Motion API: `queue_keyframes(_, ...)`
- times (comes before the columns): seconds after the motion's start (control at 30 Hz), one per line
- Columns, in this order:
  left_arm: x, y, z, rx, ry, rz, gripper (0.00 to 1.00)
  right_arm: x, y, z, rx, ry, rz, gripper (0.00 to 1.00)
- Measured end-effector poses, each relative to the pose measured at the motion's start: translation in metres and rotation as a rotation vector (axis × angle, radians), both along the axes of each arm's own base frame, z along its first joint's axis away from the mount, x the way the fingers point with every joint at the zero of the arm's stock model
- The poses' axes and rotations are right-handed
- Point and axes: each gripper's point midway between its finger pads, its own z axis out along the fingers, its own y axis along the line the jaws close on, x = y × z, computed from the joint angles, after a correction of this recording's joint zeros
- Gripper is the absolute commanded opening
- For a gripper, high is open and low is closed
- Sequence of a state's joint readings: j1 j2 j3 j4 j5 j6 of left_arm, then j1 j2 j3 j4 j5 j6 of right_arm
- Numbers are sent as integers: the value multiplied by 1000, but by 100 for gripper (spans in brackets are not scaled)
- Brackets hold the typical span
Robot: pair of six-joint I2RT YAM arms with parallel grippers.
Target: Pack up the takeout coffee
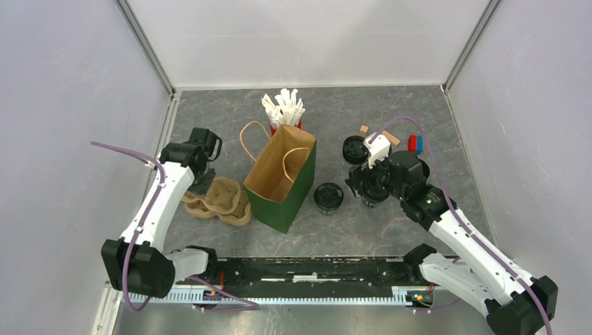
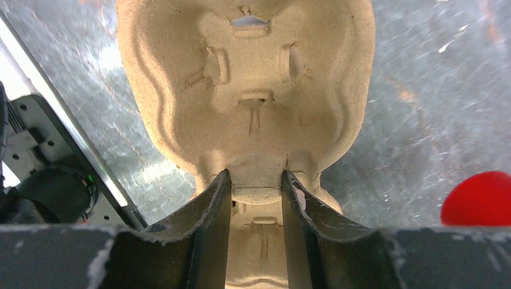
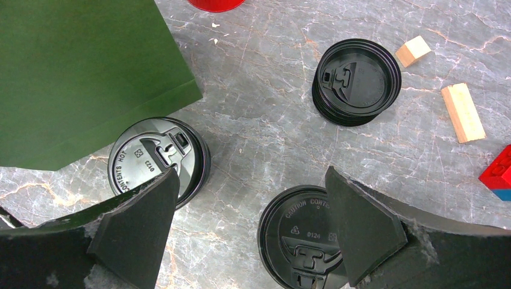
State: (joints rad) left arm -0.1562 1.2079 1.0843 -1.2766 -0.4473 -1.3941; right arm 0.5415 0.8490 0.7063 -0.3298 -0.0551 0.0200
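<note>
Two lidded black coffee cups stand on the tabletop (image 1: 349,112), right of the green bag (image 1: 283,178). The first cup (image 3: 158,158) sits just beside the bag's corner. The second cup (image 3: 298,241) lies below the right gripper (image 3: 251,171), whose fingers gape wide above it. On the left gripper (image 2: 256,174) the fingers, set narrow, seem to pinch a ridge of the pulp carrier (image 2: 253,72), though contact is hard to judge.
</note>
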Motion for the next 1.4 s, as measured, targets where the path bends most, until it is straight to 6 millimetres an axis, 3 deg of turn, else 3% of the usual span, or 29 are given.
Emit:
queue_keyframes(0.1, 6, 11, 22, 63, -50, -18, 34, 0, 0, 0, 0, 0, 0, 98)
queue_keyframes(0.3, 16, 31, 93, 190, -229, -101, 33, 0, 0, 0, 2, 0, 2, 98)
queue_keyframes(0.47, 26, 29, 147, 234, -406, -240, 31, 0, 2, 1, 8, -2, 10, 98)
queue_keyframes(0.6, 37, 14, 189, 237, -540, -395, 29, 0, 2, 2, 9, -3, 11, 98)
queue_keyframes(0.83, 59, -33, 250, 182, -716, -725, 27, 0, 2, 1, 9, -3, 11, 98)
queue_keyframes(1.0, 59, -73, 275, 111, -793, -975, 27, 0, 2, 1, 9, -2, 12, 98)
queue_keyframes(1.2, 40, -125, 295, 17, -867, -1225, 28, -1, 2, 0, 6, 2, 12, 98)
queue_keyframes(1.4, 11, -182, 290, -42, -828, -1490, 28, -2, 2, 0, 5, 5, 12, 98)
